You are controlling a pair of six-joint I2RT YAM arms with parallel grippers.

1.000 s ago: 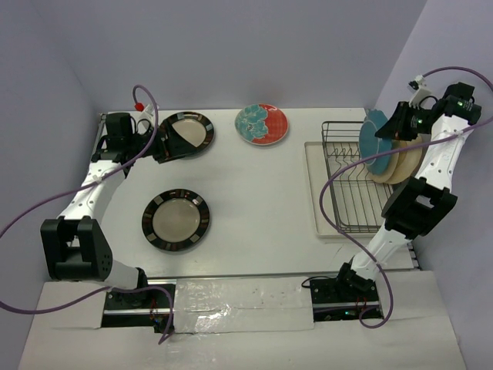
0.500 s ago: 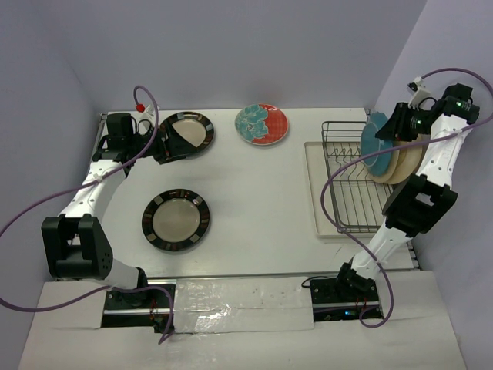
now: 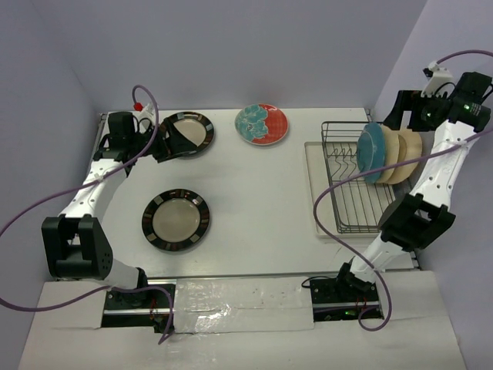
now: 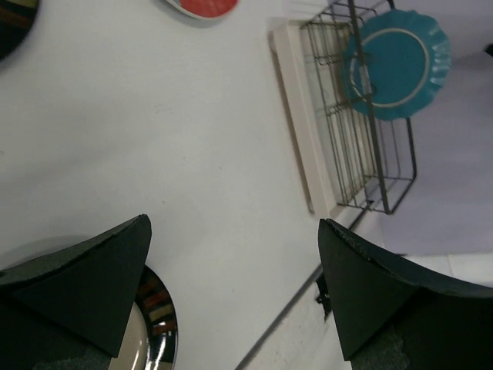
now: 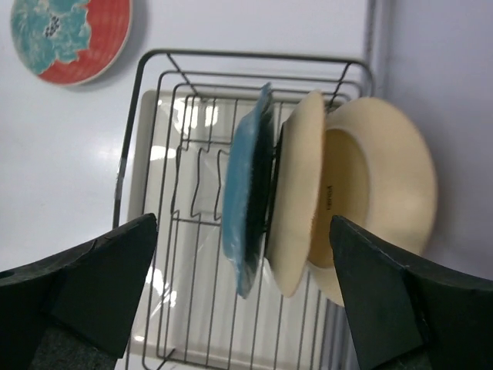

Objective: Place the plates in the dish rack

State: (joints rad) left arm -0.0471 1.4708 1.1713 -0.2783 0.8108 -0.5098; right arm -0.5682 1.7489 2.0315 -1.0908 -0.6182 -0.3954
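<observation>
**Q:** State the rack configuration.

**A:** The dish rack (image 3: 348,202) is dark wire on a cream tray base. It sits at the right side of the table. Three plates stand on edge at its far end, side by side and tilted. The scalloped teal plate (image 3: 370,152) is leftmost. The inner cream-tan plate (image 3: 393,154) is next, just beside it. The outer cream-tan plate (image 3: 411,148) overhangs the rack's right rim.

**Q:** And the unloaded items?

**A:** Three lie flat, face up (all well apart from the rack). The red plate (image 3: 262,123), with teal flowers, is at far centre. The far striped plate (image 3: 197,131), partly hidden, is at far left. The near striped plate (image 3: 176,220) lies left of centre, cream with a black-brown rim.
</observation>
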